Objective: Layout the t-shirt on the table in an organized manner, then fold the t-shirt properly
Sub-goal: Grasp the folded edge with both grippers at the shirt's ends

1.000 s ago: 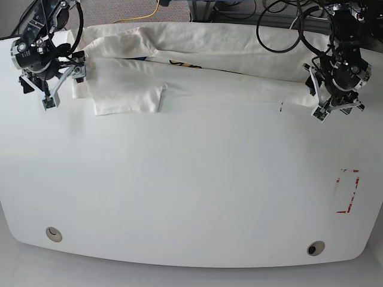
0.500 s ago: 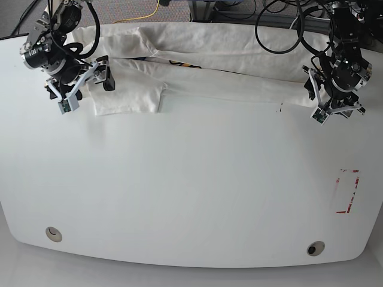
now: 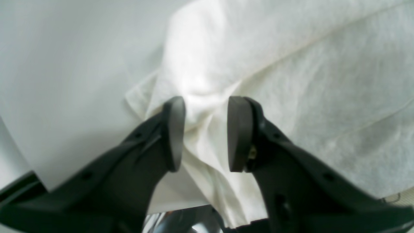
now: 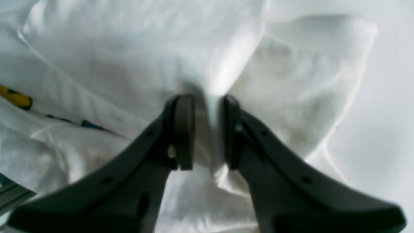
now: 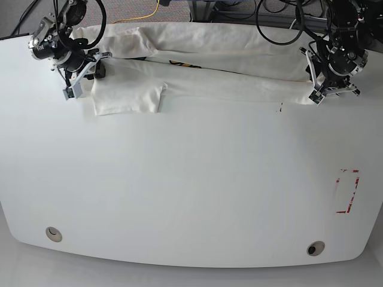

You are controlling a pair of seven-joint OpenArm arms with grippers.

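Your right end effector [image 4: 208,132] has just come inward over the t-shirt [image 5: 209,45], from beside its end near the counter's far-left corner, as the base view shows it. Your left end effector [image 3: 207,134] has shifted slightly toward the far edge of the counter [image 5: 191,179], at the shirt's other end. The t-shirt itself looks unmoved: a long band along that far edge, doubled over, with a flap [image 5: 128,95] pointing toward the near edge and only slivers of print [image 5: 182,64] showing. Your left fingers stand apart, with loose cloth beneath and between them. Your right fingers are parted more narrowly around a raised ridge of cloth [image 4: 216,129], which seems close to one finger but isn't visibly pinched. For the task, this probably means you are lining up a grip at both ends, to pull the shirt nearer and spread or refold it. It is far from a proper fold. Check that you catch the layers you intend before closing; taking only the top one could skew the band.
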